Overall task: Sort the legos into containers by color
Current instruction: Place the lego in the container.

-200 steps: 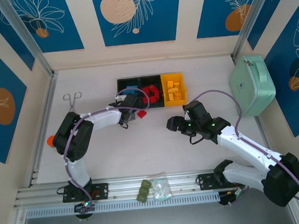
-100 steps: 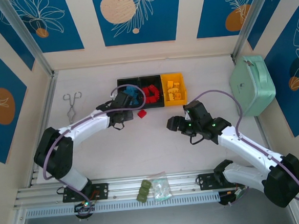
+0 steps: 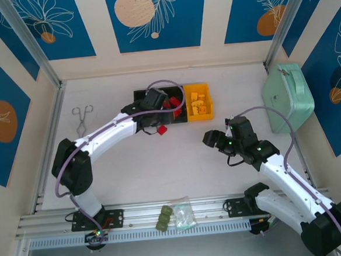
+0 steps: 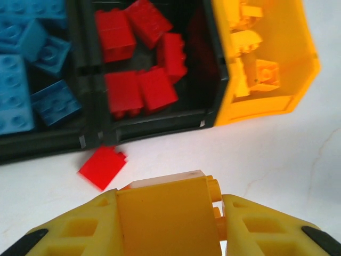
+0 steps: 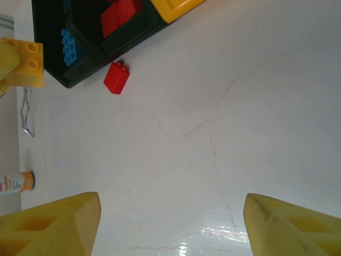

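– Yellow-orange brick (image 4: pixel 160 205): your left gripper (image 4: pixel 169 229) has it pinched between both fingers, with the studs poking out to one side. In the left wrist view it hangs over bare table, just short of the front wall of the black bin of reds (image 4: pixel 154 120).

– So your first risk is letting go too soon. Open here and the brick lands on the table or bounces in among the reds. The yellow bin (image 4: pixel 266 104) is one compartment further along, and you need to be over it.

– Watch the dividing wall as you cross. Carry the brick low and its edge may catch that rim. The three bins are joined, so a knock would likely shove the whole row, the black bin of blues (image 4: pixel 48 141) included.

– The loose red brick (image 4: pixel 103 167) lies on the table just beside the red bin's front wall, close under your fingers. Dip on the way and you could flick it away and make the later pick harder.

– Your right gripper (image 5: pixel 170 200) has its fingers spread wide and holds nothing. It hovers over open table, well apart from the bins, so I judge a clash between the arms unlikely unless you bring it in.

– The other legos sit sorted in their bins, so only these two bricks appear to remain.
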You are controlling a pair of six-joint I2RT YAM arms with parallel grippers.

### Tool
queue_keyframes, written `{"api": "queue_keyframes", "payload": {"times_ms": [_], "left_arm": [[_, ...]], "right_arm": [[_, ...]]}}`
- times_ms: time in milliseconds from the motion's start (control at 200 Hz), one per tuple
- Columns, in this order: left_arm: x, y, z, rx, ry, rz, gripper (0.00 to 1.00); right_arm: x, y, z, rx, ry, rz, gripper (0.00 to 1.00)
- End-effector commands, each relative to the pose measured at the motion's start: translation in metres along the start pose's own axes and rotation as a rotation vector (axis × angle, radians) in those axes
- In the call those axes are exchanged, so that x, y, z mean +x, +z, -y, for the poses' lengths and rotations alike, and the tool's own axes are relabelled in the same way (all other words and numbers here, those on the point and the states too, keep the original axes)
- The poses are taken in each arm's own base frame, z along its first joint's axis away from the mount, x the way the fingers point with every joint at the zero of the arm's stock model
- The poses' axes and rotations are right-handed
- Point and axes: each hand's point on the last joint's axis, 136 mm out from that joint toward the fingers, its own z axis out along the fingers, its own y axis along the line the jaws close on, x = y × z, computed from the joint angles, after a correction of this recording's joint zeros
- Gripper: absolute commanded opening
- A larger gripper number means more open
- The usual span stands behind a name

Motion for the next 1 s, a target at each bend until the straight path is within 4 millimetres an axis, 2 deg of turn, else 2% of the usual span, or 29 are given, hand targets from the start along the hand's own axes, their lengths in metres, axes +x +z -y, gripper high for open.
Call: {"api": "queue_keyframes", "payload": {"times_ms": [0, 270, 465, 690, 920, 995], "left_arm": [[-0.001, 0.013, 0.025, 0.045, 0.03, -0.045, 0.35], [-0.023, 0.053, 0.062, 0.096, 0.05, -0.072, 0.35], [-0.039, 0.076, 0.076, 0.087, 0.1, -0.078, 0.35], [-0.052, 0.107, 0.081, 0.056, 0.151, -0.071, 0.35], [-0.063, 0.127, 0.086, 0.07, 0.162, -0.051, 0.37], [-0.065, 0.129, 0.086, 0.073, 0.159, -0.041, 0.44]], "right_arm": [[0.007, -0.006, 0.008, -0.001, 0.007, -0.023, 0.71], [0.01, -0.01, 0.02, -0.006, 0.052, -0.016, 0.71], [0.015, -0.008, 0.024, -0.013, 0.071, -0.025, 0.71], [0.017, -0.009, 0.024, -0.025, 0.08, -0.024, 0.71], [0.018, -0.012, 0.026, -0.02, 0.082, -0.018, 0.71], [0.019, -0.012, 0.027, -0.02, 0.084, -0.019, 0.71]]}}
